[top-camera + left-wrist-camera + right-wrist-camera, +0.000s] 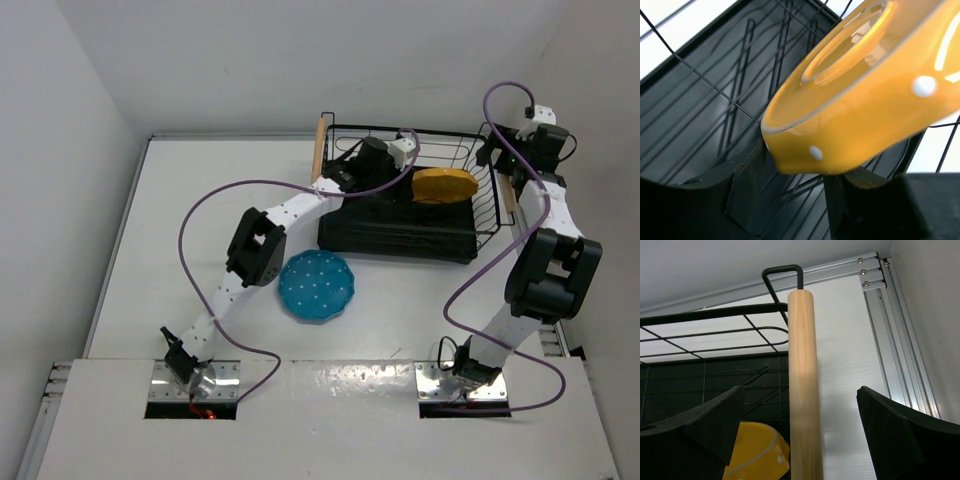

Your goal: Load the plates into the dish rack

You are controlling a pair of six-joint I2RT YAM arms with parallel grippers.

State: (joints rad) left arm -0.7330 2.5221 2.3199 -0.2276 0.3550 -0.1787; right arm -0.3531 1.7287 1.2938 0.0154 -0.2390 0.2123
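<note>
The yellow-orange plate (444, 185) leans tilted inside the dish rack (400, 242), toward its right end. My left gripper (412, 172) reaches into the rack right beside it. In the left wrist view the plate (865, 95) fills the upper right of the frame, its dotted rim lying over the gap of my left gripper (797, 171), whose jaws stand apart. The teal blue plate (316, 286) lies flat on the table in front of the rack. My right gripper (503, 165) is open and straddles the rack's right wooden handle (802, 390) without touching it; the yellow plate (757, 452) shows low behind it.
The rack's left wooden handle (318, 148) sticks up at the back left. Its black wire wall (715, 312) and ribbed tray base (700, 100) surround the plate. A metal rail (890, 340) edges the table on the right. Purple cables (200, 215) loop over both arms.
</note>
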